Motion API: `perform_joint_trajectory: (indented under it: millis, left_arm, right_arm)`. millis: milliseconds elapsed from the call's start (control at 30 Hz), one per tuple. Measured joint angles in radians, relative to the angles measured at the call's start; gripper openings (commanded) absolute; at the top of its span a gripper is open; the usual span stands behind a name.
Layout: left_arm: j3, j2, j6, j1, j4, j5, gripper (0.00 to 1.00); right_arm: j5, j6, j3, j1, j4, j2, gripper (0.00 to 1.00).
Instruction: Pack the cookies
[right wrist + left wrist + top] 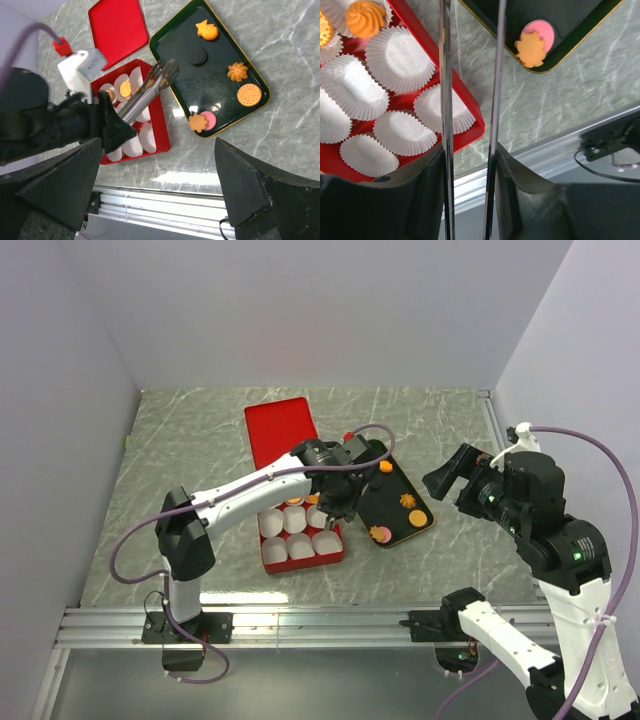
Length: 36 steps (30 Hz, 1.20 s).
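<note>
On a grey marbled desk [200, 490] between pale lilac walls [300, 310], cookies [249, 94] lie on the black tray [390, 512] right of centre and in the red box [300, 565], the left end effector [335, 498] clamping metal tongs [150, 92], the right end effector [157, 150] spread wide.

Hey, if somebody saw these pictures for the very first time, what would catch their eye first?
Probably the red box in the middle, lined with white paper cups, with the left gripper holding long metal tongs over its right edge. Just right of it lies a black tray of orange cookies, one pink. The right gripper hangs wide open off to the right.
</note>
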Motion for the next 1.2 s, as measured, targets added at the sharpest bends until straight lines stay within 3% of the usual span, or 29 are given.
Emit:
perform_joint_trajectory:
  millis: [233,633,1200]
  left_arm:
    - [0.005,0.063,0.040,-0.009,-0.023,-0.004,0.49]
    - [0.013,0.096,0.084,-0.013,-0.023,-0.003,0.49]
    - [0.185,0.266,0.135,-0.016,-0.062,-0.029,0.47]
  right_arm:
    - [0.031,0.003,0.000,0.000,-0.019,-0.008,1.00]
    - [0.034,0.007,0.000,0.000,-0.019,-0.003,1.00]
    - [0.052,0.005,0.000,0.000,-0.033,-0.010,1.00]
